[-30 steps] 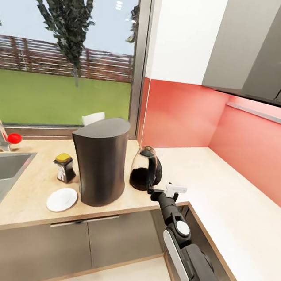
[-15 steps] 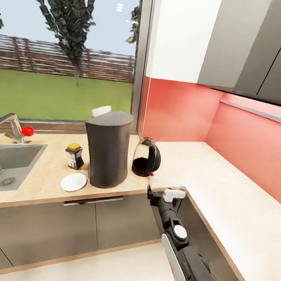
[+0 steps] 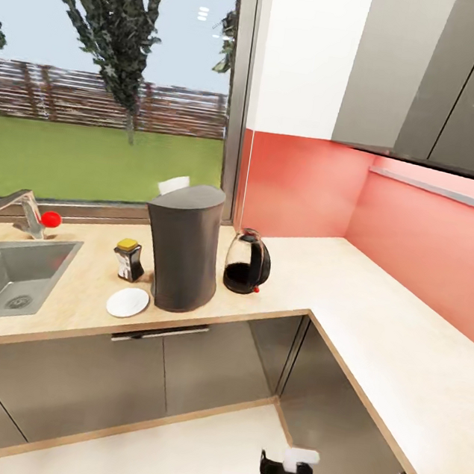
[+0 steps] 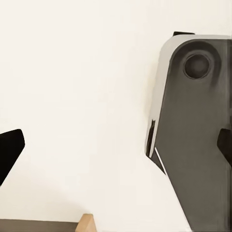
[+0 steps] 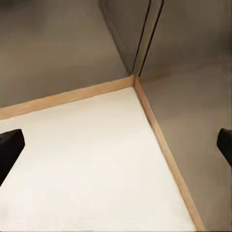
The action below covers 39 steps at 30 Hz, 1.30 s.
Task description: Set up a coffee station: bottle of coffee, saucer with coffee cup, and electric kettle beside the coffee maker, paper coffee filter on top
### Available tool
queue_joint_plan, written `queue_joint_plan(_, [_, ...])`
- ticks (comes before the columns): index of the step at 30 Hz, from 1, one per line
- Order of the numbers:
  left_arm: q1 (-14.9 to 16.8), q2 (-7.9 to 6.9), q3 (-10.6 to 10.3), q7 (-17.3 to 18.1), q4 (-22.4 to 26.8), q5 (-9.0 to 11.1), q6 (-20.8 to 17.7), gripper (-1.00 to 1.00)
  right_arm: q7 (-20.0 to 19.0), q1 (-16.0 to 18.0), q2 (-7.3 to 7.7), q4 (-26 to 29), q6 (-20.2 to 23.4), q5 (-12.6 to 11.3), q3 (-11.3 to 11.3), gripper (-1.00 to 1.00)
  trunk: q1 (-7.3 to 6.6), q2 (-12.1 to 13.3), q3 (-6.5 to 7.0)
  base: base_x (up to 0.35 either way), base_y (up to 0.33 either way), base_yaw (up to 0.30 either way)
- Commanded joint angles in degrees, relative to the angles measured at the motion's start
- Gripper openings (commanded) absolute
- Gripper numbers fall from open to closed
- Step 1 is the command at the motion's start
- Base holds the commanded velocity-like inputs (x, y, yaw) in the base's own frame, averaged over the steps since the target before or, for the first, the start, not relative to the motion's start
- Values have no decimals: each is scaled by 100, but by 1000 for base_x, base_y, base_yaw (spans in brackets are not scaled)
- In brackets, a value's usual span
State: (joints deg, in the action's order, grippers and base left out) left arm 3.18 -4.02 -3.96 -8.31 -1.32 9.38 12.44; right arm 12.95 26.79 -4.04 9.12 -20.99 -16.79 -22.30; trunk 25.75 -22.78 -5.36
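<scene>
1. My right fingers [image 3: 288, 461] hang low by the cabinets, spread wide, holding nothing; my left fingers spread wide too.
2. The saucer [image 3: 127, 301] sits cupless beside the coffee maker [image 3: 183, 247] on the surface [image 3: 376, 317].
3. Risk: reaching back in, my arm could clip the electric kettle [image 3: 247, 262].

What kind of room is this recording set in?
A simulated home kitchen, most likely: an L-shaped wood-grain countertop over dark grey cabinets, a steel sink with a faucet under a garden window, and a coffee maker beside an electric kettle.
</scene>
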Motion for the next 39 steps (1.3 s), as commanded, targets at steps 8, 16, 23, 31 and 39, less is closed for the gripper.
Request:
queue_joint_plan(8, [1,36,-20,1,-16,55,31,100,-192,-80,4,-726,197,7,-73,100,3,-14,-11,0,0,0])
queue_joint_plan(16, [-1,191,-15,-9,-17,-331,9,100,-480,-369,-4,-770,1737,1,-81,100,3,-14,-11,0,0,0])
queue_joint_plan(23, [2,272,6,-30,-10,-602,35,100,-940,-387,-1,-772,1930,9,-81,100,3,-14,-11,0,0,0])
queue_joint_plan(31, [-1,401,56,-39,264,-561,39,100,-954,-403,-1,-765,1941,6,-72,100,3,-14,-11,0,0,17])
queue_joint_plan(39, [-1,418,62,-43,274,-541,39,100,-958,-412,-9,-771,1968,18,-81,100,3,-14,-11,0,0,251])
